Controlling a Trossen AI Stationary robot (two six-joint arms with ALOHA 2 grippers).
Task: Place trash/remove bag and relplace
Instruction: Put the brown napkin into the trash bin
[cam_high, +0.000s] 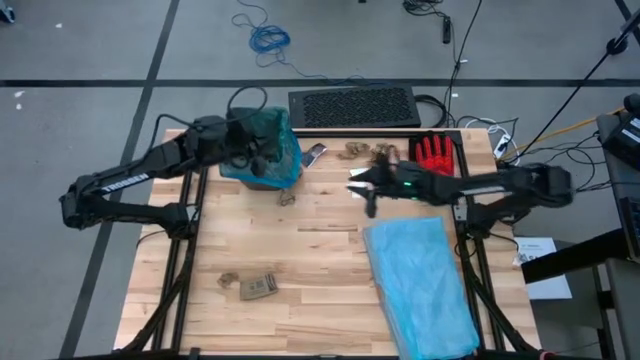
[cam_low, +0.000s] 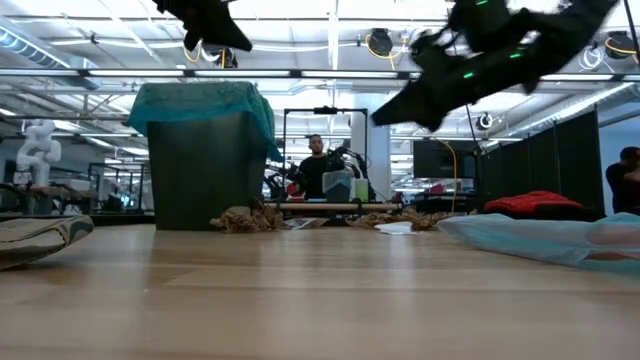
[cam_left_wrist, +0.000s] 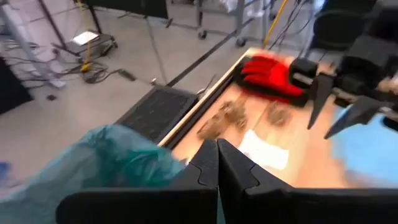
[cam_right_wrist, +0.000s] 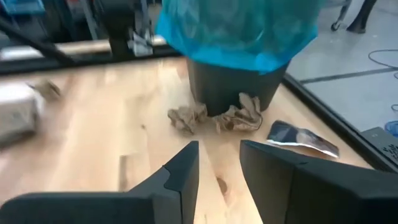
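High view | red glove (cam_high: 434, 152), keyboard (cam_high: 353, 105) behind trash (cam_high: 358, 151)

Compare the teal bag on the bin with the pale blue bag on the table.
The teal bag is darker and greener, the pale blue bag lighter. The teal bag is draped over the upright bin; the pale blue bag lies flat on the table. Both are thin, crinkly plastic.

A robotics lab or workshop hall is shown. A wooden table (cam_high: 300, 250) on a black metal frame is set on a grey concrete floor (cam_high: 90, 40) marked with dark lines, where loose cables (cam_high: 262, 35) are strewn. Beyond the table, overhead pipes and lights (cam_low: 380, 42), black curtain partitions (cam_low: 560, 160), a white humanoid figure (cam_low: 38, 150) and a seated person (cam_low: 317, 165) are seen
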